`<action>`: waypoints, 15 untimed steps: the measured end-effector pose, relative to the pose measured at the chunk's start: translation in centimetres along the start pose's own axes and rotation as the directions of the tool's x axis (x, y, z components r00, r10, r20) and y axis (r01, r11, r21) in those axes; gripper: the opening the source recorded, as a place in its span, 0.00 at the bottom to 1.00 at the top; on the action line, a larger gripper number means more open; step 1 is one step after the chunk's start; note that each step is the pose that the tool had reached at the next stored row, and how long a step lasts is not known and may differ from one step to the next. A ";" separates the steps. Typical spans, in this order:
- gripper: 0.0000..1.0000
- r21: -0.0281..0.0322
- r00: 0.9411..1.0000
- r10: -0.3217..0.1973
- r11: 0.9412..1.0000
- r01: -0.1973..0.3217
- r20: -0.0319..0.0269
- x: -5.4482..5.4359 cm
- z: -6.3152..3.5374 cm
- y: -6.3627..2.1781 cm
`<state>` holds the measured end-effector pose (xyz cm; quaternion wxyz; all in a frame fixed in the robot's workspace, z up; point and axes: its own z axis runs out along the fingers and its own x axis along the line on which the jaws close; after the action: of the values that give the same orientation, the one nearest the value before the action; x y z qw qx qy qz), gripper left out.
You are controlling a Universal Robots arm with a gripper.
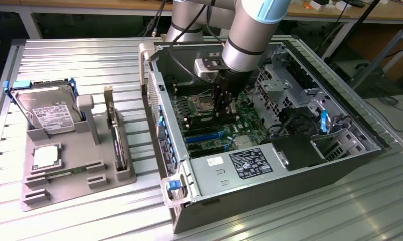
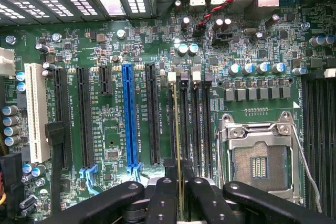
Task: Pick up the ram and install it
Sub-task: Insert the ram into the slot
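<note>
The pincer [image 2: 178, 184] is closed on the ram [image 2: 177, 129], which is clamped upright between its fingers inside the computer case [image 1: 208, 170]. This grip appears chosen to set the stick's long edge parallel to the memory slots [image 2: 195, 124] directly beneath the pincer, aligned for seating. Seen edge-on, the ram is a long, very thin greenish-yellow line. The processor socket [image 2: 260, 156] lies beside the pincer.

black gripper [image 2: 179, 170], yellowish-green ram [image 2: 178, 124], green motherboard [image 2: 111, 129], blue slot [image 2: 127, 114].
</note>
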<state>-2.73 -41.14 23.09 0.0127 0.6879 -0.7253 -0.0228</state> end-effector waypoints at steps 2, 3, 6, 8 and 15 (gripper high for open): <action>0.15 0.000 1.000 0.000 1.000 0.000 0.000 0.0 0.05 0.00; 0.15 0.000 1.000 0.000 1.000 0.000 0.000 0.0 0.13 -0.01; 0.15 0.000 1.000 0.000 1.000 0.000 0.000 0.0 0.33 -0.02; 0.15 0.000 1.000 0.000 1.000 0.000 0.000 0.0 0.33 -0.02; 0.15 0.000 1.000 0.000 1.000 0.000 -0.001 0.1 0.61 -0.04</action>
<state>-2.73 -41.24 22.49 0.0130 0.6879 -0.7253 -0.0227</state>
